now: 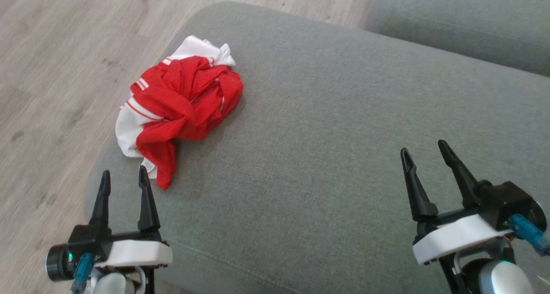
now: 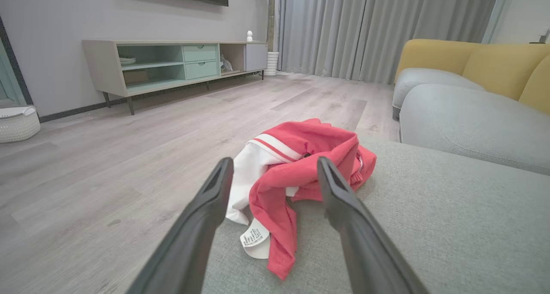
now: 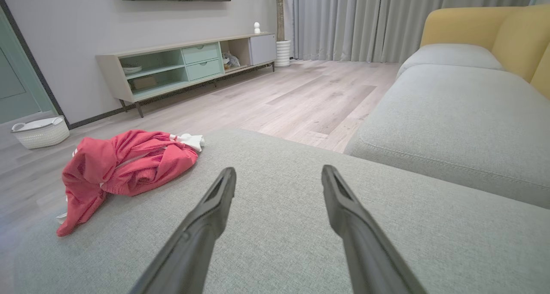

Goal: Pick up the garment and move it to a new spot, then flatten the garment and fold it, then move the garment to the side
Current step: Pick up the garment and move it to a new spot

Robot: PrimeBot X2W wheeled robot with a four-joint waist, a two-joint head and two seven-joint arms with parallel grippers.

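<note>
A crumpled red and white garment (image 1: pixel 180 105) lies bunched near the left edge of a grey cushion (image 1: pixel 326 148). My left gripper (image 1: pixel 124 178) stands open just short of the garment's near end, nothing between its fingers. In the left wrist view the garment (image 2: pixel 300 173) lies straight ahead past the open left gripper (image 2: pixel 275 167), a white label showing at its near end. My right gripper (image 1: pixel 427 154) hovers open over bare cushion far to the right. In the right wrist view the garment (image 3: pixel 124 165) sits off to the left of the open right gripper (image 3: pixel 279 173).
The cushion's left edge drops to a wooden floor (image 1: pixel 56 70). A second grey seat (image 1: pixel 464 23) lies beyond at the back right, with yellow backrests (image 2: pixel 472 62). A low cabinet (image 2: pixel 172 66) and a white basket (image 3: pixel 41 133) stand across the room.
</note>
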